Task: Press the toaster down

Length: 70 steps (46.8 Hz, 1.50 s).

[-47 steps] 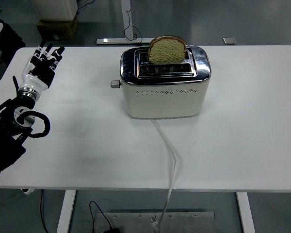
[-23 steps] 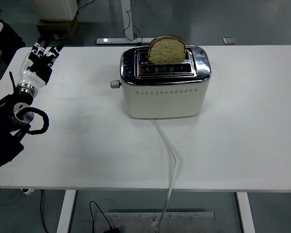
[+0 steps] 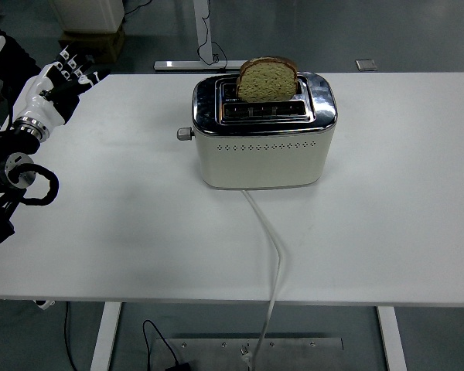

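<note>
A cream and chrome toaster [image 3: 263, 143] stands at the middle back of the white table [image 3: 387, 201]. A slice of brown bread [image 3: 267, 79] sticks up out of its far slot. The small lever knob [image 3: 185, 134] juts from the toaster's left end and sits high. My left hand [image 3: 56, 85] is at the table's far left edge, well away from the lever, with its fingers extended and holding nothing. The right arm does not show.
A white power cord [image 3: 272, 247] runs from the toaster's front over the table's near edge to the floor. A table leg and boxes stand on the floor behind the table.
My left arm has drawn back to the left and up, away from the toaster, toward the table's left edge. The toaster, bread and lever have not moved.
</note>
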Motion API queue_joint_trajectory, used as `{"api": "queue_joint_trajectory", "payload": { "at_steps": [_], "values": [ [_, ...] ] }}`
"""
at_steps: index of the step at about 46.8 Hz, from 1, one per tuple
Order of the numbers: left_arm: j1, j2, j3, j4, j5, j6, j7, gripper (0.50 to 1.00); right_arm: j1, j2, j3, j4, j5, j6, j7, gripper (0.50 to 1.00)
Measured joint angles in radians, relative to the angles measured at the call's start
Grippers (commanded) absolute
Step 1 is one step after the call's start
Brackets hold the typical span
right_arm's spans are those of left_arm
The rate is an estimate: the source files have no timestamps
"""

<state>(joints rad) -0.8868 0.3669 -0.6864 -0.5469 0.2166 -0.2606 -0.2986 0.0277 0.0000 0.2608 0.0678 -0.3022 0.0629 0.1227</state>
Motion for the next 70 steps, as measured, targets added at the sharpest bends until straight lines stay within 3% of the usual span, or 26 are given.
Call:
{"api": "queue_joint_trajectory", "payload": {
  "at_steps": [19,34,45,70],
  "values": [
    [0.014,0.1,0.004,-0.114,0.285,-0.034,0.007,1.0,0.0,0.0,0.0,0.0,0.0,0.0,0.0,0.998],
    [0.016,0.197,0.005,-0.274,0.535,-0.067,-0.008,1.0,0.0,0.0,0.0,0.0,-0.001,0.0,0.0,0.998],
    [0.024,0.248,0.015,-0.327,0.635,-0.085,-0.01,1.0,0.001,0.0,0.0,0.0,0.0,0.0,0.0,0.998],
    [0.095,0.259,0.018,-0.446,0.964,-0.074,-0.016,1.0,0.0,0.0,0.0,0.0,-0.001,0.0,0.0,0.998]
  ]
}}
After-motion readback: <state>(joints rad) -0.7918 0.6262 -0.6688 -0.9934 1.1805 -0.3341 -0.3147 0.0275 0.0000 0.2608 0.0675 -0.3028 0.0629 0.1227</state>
